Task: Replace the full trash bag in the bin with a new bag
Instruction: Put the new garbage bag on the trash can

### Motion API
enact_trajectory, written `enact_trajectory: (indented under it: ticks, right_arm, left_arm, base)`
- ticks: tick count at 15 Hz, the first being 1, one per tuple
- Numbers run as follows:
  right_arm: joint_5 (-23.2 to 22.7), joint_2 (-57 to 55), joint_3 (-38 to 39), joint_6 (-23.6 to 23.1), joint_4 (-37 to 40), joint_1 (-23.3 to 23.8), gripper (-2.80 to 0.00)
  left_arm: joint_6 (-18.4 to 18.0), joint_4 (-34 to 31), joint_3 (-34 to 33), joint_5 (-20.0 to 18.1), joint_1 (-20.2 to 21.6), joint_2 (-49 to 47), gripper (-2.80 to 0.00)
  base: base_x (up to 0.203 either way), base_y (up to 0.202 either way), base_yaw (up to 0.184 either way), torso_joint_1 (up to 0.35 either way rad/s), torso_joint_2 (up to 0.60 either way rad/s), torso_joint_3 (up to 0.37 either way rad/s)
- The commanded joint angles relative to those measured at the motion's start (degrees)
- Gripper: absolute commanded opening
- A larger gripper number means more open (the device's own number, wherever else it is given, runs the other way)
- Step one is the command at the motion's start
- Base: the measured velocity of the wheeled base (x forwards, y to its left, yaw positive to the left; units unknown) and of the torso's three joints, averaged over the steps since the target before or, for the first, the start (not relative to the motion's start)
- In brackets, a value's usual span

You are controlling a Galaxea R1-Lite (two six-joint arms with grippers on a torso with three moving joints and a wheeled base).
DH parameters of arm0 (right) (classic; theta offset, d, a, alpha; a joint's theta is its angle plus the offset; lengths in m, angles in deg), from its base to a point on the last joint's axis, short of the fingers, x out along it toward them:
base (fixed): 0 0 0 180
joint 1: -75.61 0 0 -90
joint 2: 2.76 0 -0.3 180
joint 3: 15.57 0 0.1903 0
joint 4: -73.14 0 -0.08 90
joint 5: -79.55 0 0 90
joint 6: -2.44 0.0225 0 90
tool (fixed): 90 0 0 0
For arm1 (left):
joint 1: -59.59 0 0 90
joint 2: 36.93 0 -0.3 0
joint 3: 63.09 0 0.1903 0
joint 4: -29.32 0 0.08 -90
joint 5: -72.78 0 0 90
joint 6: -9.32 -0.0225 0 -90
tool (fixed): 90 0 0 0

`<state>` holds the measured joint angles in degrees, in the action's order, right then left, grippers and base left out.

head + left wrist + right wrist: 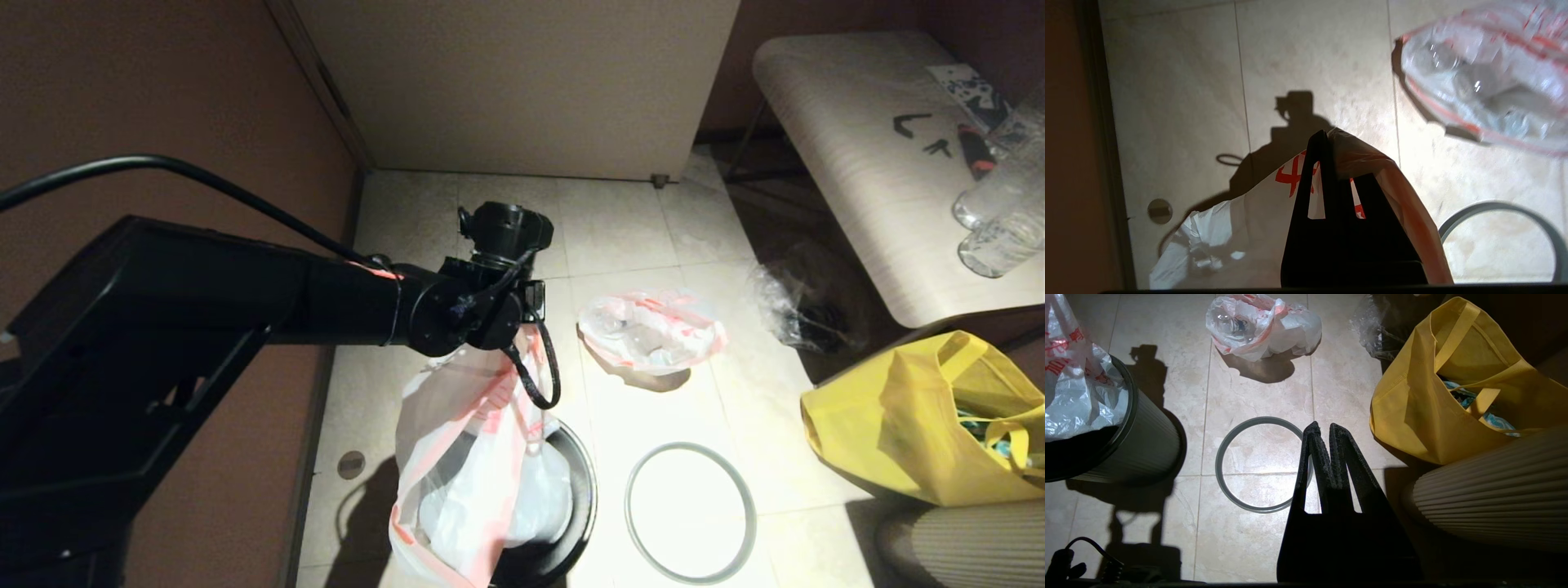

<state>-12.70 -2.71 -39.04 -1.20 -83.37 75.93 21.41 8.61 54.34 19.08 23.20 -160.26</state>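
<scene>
On the left, the left gripper (1327, 143) hangs above the bin (563, 506), its fingers pinched tight on the top edge of the new bag (465, 457), so the thin white plastic drapes down into and over the bin's mouth, seemingly held high to let it fall open for lining. Further right, the full trash bag (651, 331) lies on the floor tiles, apart from the bin, and the grey ring (690, 513) lies flat nearby, likely waiting to clamp the liner. The right gripper (1323, 430) hovers short of that ring, fingers closed together and holding nothing.
</scene>
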Motion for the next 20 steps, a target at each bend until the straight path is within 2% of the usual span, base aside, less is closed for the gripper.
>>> enact_trajectory:
  ticks: [1, 3, 5, 7, 10, 12, 13, 14, 16, 18, 20]
  right_arm:
    - [-0.03, -0.05, 0.01, 0.03, -0.03, -0.05, -2.80]
    - [-0.03, -0.05, 0.07, -0.39, -0.07, -0.14, -2.80]
    - [-0.34, -0.41, -0.64, -3.29, 1.00, -0.03, -2.80]
    - [-1.14, -5.23, -5.62, -5.95, 4.39, -0.07, -2.80]
    - [-6.28, -23.03, -17.33, -6.57, 7.88, -0.25, -2.80]
    - [-8.17, -37.02, -23.64, -6.81, 8.58, -3.00, -2.80]
    - [-6.83, -44.21, -26.61, -6.90, 8.33, -7.13, -2.80]
    - [-3.76, -49.54, -28.77, -6.87, 7.38, -13.28, -2.80]
    - [6.98, -61.44, -32.58, -5.56, 3.60, -26.55, -2.80]
    - [16.37, -73.85, -37.39, -2.95, -0.45, -34.01, -2.80]
    - [24.15, -82.98, -43.04, -1.19, -2.92, -38.64, -2.80]
  left_arm:
    - [1.18, -0.62, 3.49, 0.06, 0.91, -0.81, -2.80]
    - [2.85, -0.73, 3.50, -1.48, 1.74, -1.02, -2.80]
    - [3.90, -0.81, 3.32, -2.20, 1.94, -1.12, -2.80]
    - [3.90, -0.81, 3.23, -2.20, 2.11, -1.10, -2.80]
    - [3.90, -0.90, 3.41, -2.24, 2.29, -0.77, -2.80]
    - [3.90, -1.33, 3.49, -2.20, 1.94, -0.85, -2.80]
    - [3.90, -1.43, 3.42, -2.20, 1.59, -0.95, -2.80]
    - [3.90, -1.43, 3.41, -2.20, 1.35, -0.95, -2.80]
    - [3.90, -1.52, 3.50, -2.20, 0.79, -0.95, -2.80]
    - [3.88, -1.52, 3.41, -2.20, 0.79, -1.12, -2.80]
    - [3.81, -1.43, 3.41, -2.20, 1.05, -1.82, -2.80]
  base:
    - [0.000, 0.000, 0.000, 0.000, 0.00, 0.000]
    - [0.000, 0.000, 0.000, 0.000, 0.00, 0.000]
    - [0.000, 0.000, 0.000, 0.000, 0.00, 0.000]
    - [0.000, 0.000, 0.000, 0.000, 0.00, 0.000]
    - [0.000, 0.000, 0.000, 0.000, 0.00, 0.000]
    - [0.000, 0.000, 0.000, 0.000, 0.00, 0.000]
    - [0.000, 0.000, 0.000, 0.000, 0.00, 0.000]
    - [0.000, 0.000, 0.000, 0.000, 0.00, 0.000]
    - [0.000, 0.000, 0.000, 0.000, 0.00, 0.000]
    - [0.000, 0.000, 0.000, 0.000, 0.00, 0.000]
    - [0.000, 0.000, 0.000, 0.000, 0.00, 0.000]
